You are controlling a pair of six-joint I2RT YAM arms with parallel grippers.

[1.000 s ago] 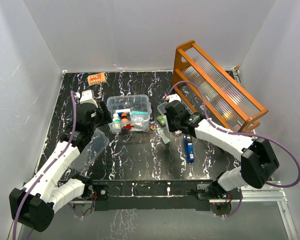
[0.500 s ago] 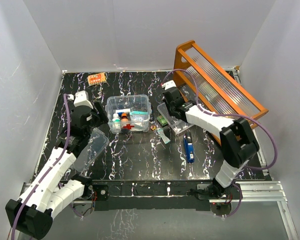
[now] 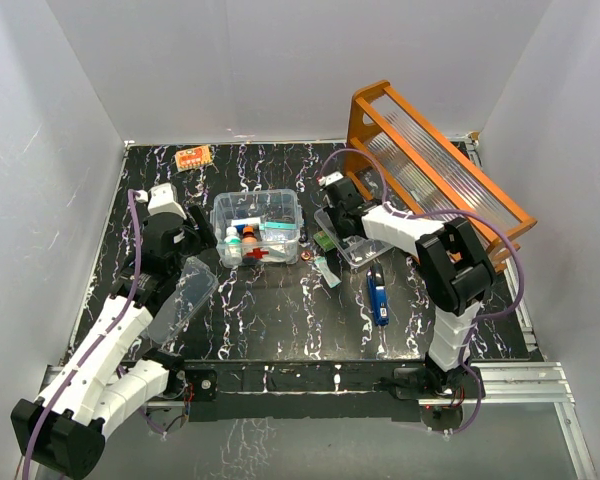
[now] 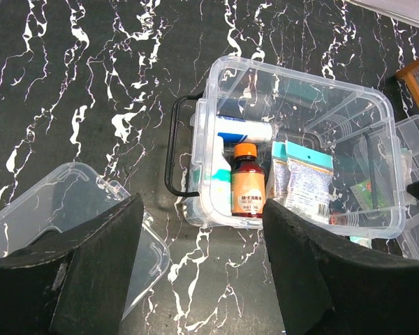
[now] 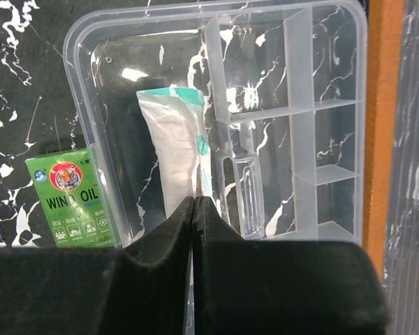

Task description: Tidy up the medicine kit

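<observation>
On the left of the table [image 3: 280,320], the clear lid [image 3: 180,295] lay flat, apart from its box. The left jaws stood wide open and empty, hanging above the gap between that lid and the medicine kit [image 4: 300,70]. The kit sat lidless near the middle of the table, its dark handle [image 4: 171,150] on the lid's side. Inside we saw a brown bottle [image 4: 248,185] with an orange cap, and two sachets [image 4: 309,181] just beside it. To the right, a green oil box [image 5: 73,202] lay against a divided clear tray [image 5: 335,139], which held a white and teal tube [image 5: 171,153]. The right jaws were clenched over that tray, tips pressed together, the white and teal tube between them. The orange rack [image 3: 440,170] stood furthest right.
</observation>
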